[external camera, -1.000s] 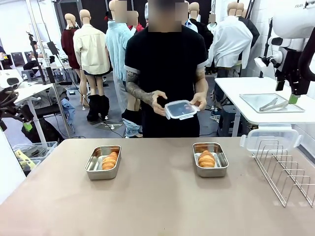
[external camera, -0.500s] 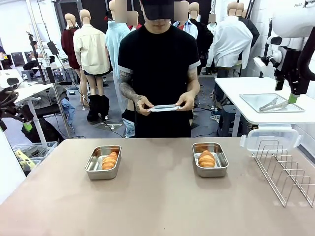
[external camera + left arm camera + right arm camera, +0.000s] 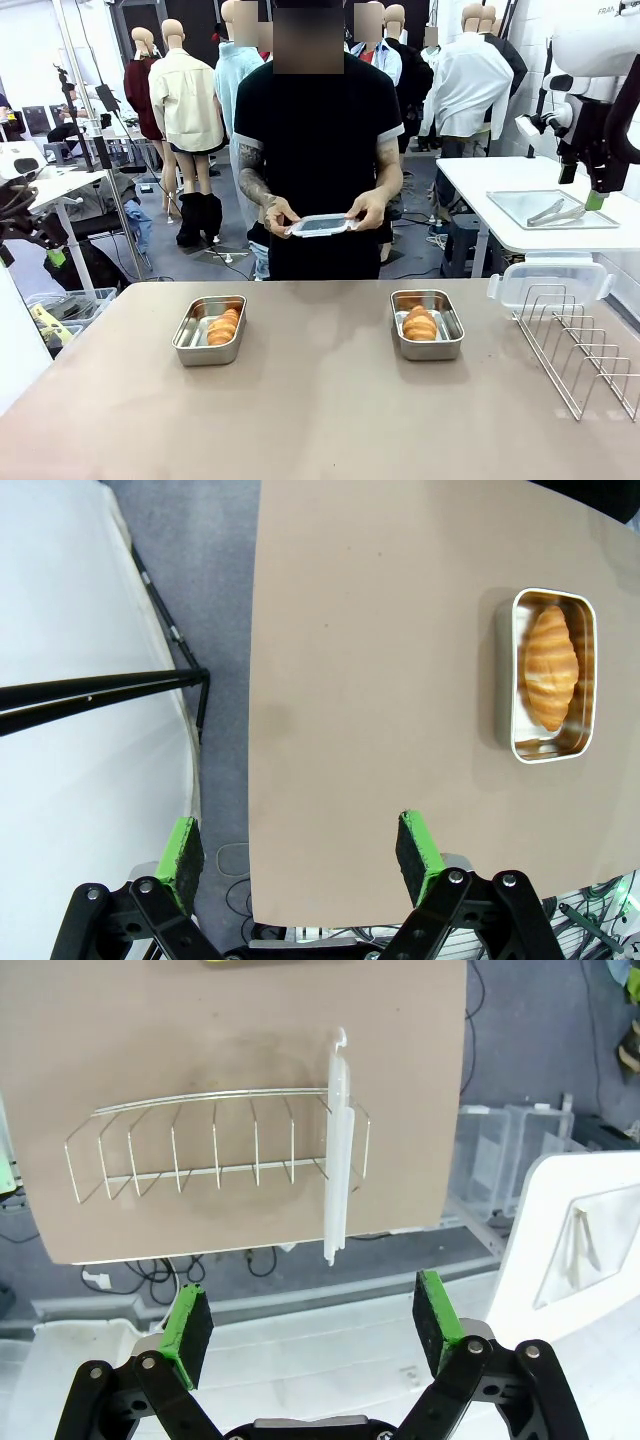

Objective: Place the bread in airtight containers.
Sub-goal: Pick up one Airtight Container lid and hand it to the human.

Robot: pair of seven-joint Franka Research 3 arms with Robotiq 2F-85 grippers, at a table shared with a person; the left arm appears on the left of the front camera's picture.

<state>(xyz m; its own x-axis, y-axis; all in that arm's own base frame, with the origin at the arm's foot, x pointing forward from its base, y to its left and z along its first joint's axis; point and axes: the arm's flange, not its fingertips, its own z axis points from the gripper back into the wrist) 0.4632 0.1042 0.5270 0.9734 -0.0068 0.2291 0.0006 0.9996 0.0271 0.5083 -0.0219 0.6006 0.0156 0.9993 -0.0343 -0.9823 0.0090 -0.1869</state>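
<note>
The 10 o'clock bread [image 3: 224, 326] is judged light, soft, crushable; its flanks are to be gripped gently. Both jaws are spread.

**Levelling the clear lid, shifting left**

Holds the clear lid [image 3: 322, 226] nearly flat between the hand at picture left [image 3: 281, 214] and the hand at picture right [image 3: 367, 209], no longer tipped face-on to the camera as a second ago. Carries it further toward picture left than before, and a touch lower than half a second ago. Stands further toward picture left too. Seems to tilt the lid slightly again, though too small to be sure.
</note>
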